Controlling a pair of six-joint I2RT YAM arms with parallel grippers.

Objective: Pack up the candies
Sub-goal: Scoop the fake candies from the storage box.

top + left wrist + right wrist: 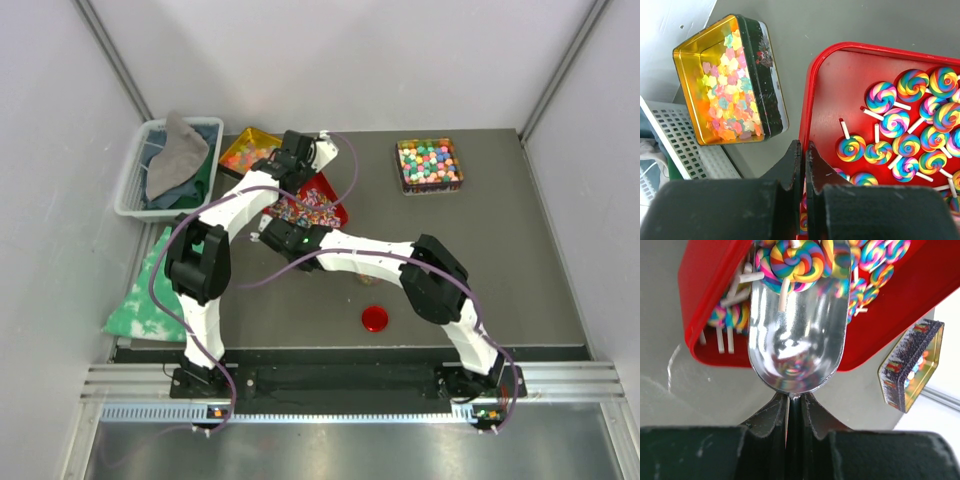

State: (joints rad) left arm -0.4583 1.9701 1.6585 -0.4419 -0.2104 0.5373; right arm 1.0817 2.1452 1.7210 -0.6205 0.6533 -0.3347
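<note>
Silver metal is gleaming between the fingers of our right gripper (795,407). They are pinching narrowly on the handle of a scoop (797,335), whose bowl is reaching ahead of them into the red tray (705,295). A rainbow swirl lollipop (792,260) is lying at the scoop's far lip, and more lollipops (875,260) are crowding the tray on either side. Our left gripper (803,155) is pinching the tray's left rim, fingers almost together. Ahead and left of those fingers, a gold tin (772,95) is holding star-shaped gummies (732,85). Well off to the right of both grippers, a square tin (399,165) is holding pastel balls (430,165).
</note>
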